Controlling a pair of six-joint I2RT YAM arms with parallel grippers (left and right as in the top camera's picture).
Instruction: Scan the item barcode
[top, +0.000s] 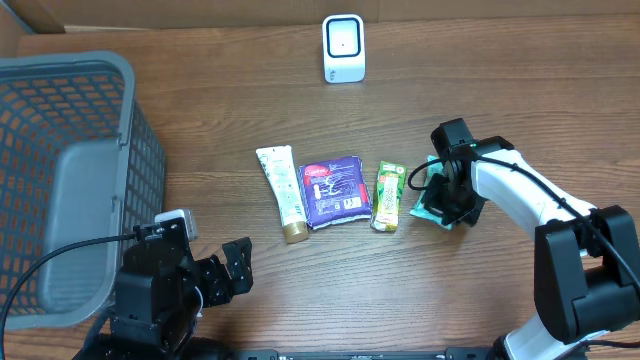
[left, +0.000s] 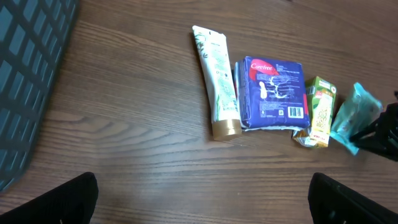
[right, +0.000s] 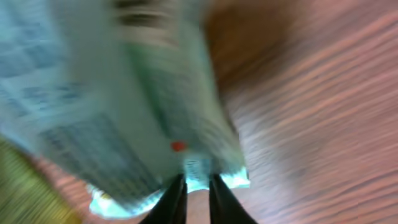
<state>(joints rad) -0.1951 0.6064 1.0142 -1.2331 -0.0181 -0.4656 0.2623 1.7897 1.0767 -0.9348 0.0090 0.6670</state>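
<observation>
Overhead, the right gripper (top: 449, 192) sits at the right end of the row of goods, down on the teal packet (top: 421, 208), which is mostly hidden beneath it. The right wrist view is blurred, but it shows the two fingers (right: 175, 196) drawn close together with the packet's bottom edge at their tips. I take that as the fingers opening at the packet, by its rim and not by its body.

The packet lies just beside the green carton (top: 388, 196), with the purple pack (top: 335, 190) and the tube (top: 283, 192) further along. From the left wrist view it seems tipped up off the wooden table (top: 200, 110), so I can't call its long axis with any confidence.

What matters is the scanner (top: 343, 47). It stands at the far edge of the table, well apart from the packet, ahead of the right gripper and off to its left. The right arm is plainly the nearer one. The left gripper (top: 233, 271) hangs near the basket (top: 70, 70) with its fingers spread wide, grasping nothing.

The printing on the packet is too smeared to say which face carries the barcode, so that face will need finding and turning toward the scanner.
</observation>
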